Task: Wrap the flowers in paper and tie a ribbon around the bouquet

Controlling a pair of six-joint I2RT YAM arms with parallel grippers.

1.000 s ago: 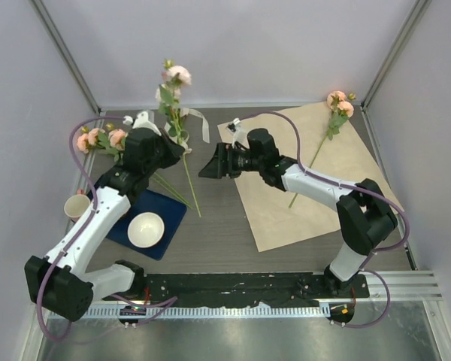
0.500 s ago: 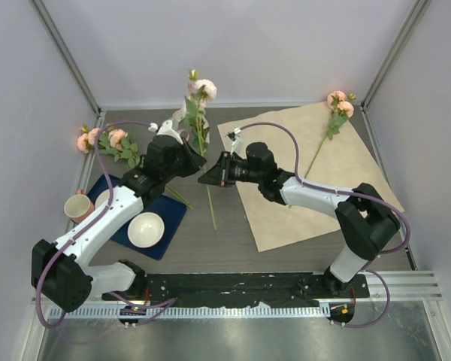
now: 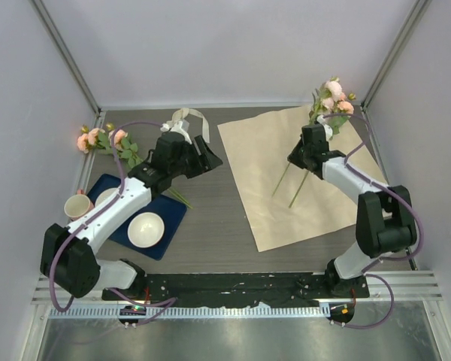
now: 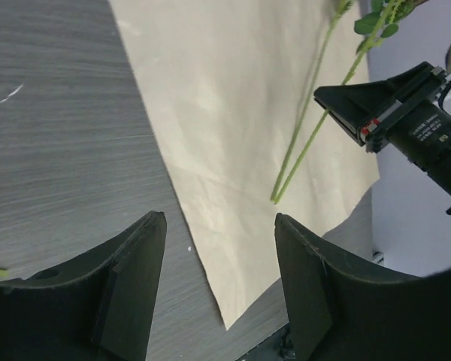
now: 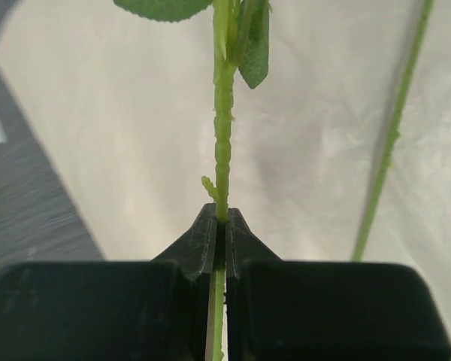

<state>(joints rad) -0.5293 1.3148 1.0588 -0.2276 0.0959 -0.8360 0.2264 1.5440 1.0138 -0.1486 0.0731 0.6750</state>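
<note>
A long thin green stem (image 5: 223, 135) carrying pale pink roses (image 3: 331, 86) is being pinched by the right gripper (image 5: 218, 226), whose jaws are being pressed shut on it with only the stem's thickness between them. It is being held above the large cream-beige paper sheet (image 3: 267, 150), near the sheet's far right corner. A second pink rose stem (image 3: 297, 192) is lying on the paper just beside it. In the overhead view both long axes are running almost parallel, from the blooms at the far right corner toward the near left, and the cut ends are pointing at the middle of the sheet. In the right wrist view the held stem is passing straight up between the jaws, crosswise to their closing direction. The coming move is being judged as a lowering of the held stem alongside the lying one, blooms beside blooms, and for this the right arm is by far the nearer.

The left gripper (image 3: 209, 159) is being held over the dark grey table (image 3: 218, 218), jaws well apart and empty, pointed toward the paper. A third bunch of pink roses with green leaves (image 3: 101, 139) is lying at the far left, well apart from the paper. The cream-white fabric ribbon (image 3: 188, 116) is lying just behind the left gripper. For both the left arm is the nearer.
</note>
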